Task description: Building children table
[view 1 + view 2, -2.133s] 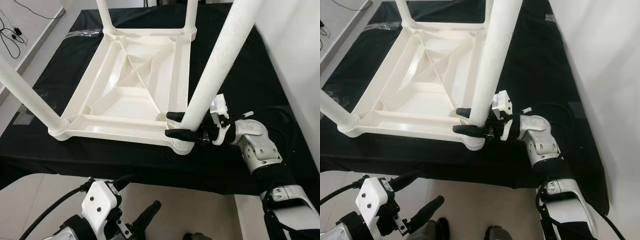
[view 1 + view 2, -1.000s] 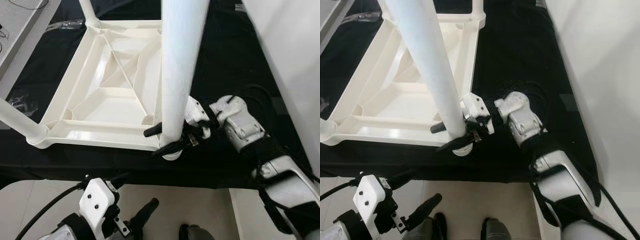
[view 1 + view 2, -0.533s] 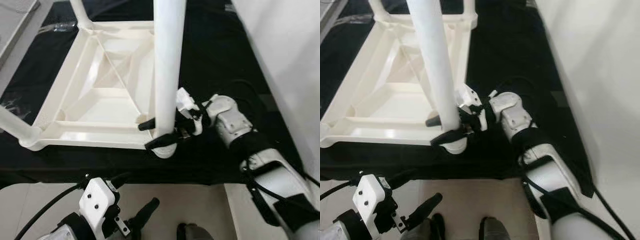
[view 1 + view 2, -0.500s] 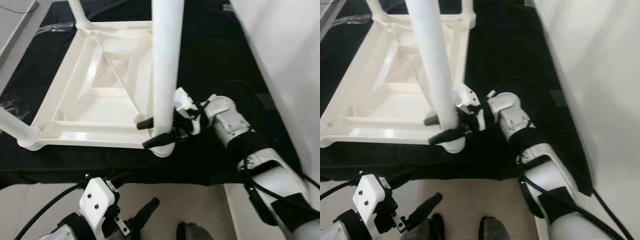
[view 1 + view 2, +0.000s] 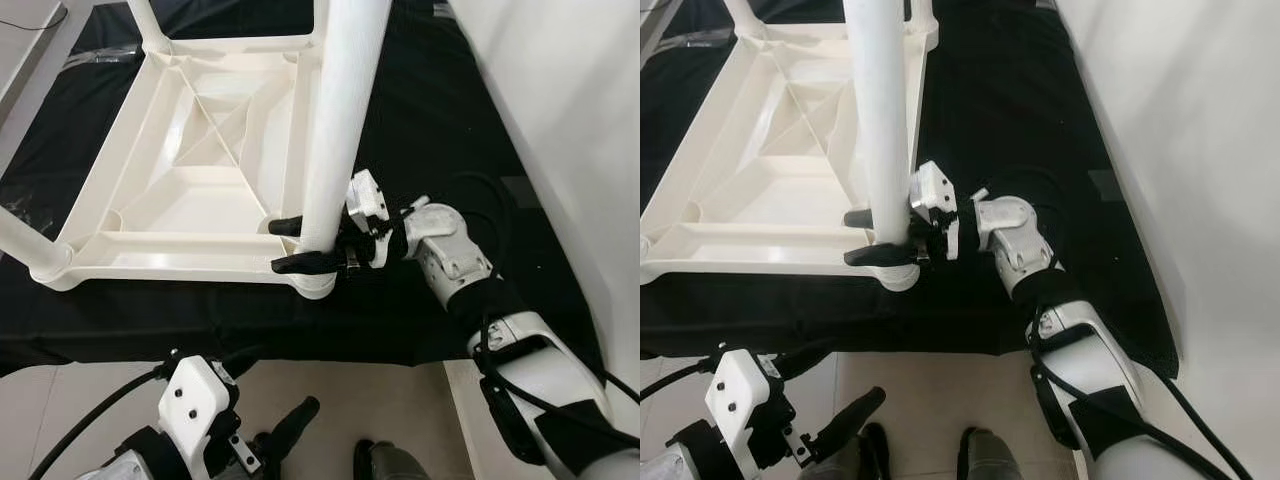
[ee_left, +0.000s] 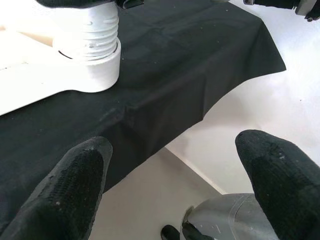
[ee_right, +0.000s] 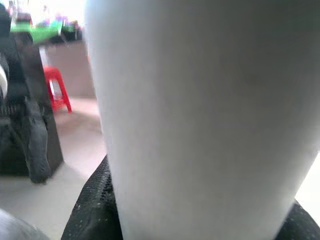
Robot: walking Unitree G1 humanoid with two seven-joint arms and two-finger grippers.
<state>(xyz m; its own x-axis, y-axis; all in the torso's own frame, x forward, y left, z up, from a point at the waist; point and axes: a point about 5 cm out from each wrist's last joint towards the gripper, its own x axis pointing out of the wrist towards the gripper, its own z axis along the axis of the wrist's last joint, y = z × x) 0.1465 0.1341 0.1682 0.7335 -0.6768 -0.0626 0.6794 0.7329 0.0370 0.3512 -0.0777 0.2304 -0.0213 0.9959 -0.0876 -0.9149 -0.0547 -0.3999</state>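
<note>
White plastic table top (image 5: 200, 190) is lying upside down on a black cloth (image 5: 440, 130). On the left, the left gripper (image 5: 265, 420) is hanging just past the cloth's near edge with its fingers apart, holding nothing. On the right, the bent right arm is reaching sideways, its right gripper (image 5: 290, 246) squeezing the near table leg (image 5: 340, 120) just above its corner socket.

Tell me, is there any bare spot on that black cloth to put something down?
Yes. The widest bare patch of black cloth lies between the upturned white table and the pale wall. A narrower strip runs along the near edge, below the table's rim. It is crowded at the near corner, where the right claw grips the table leg.
</note>
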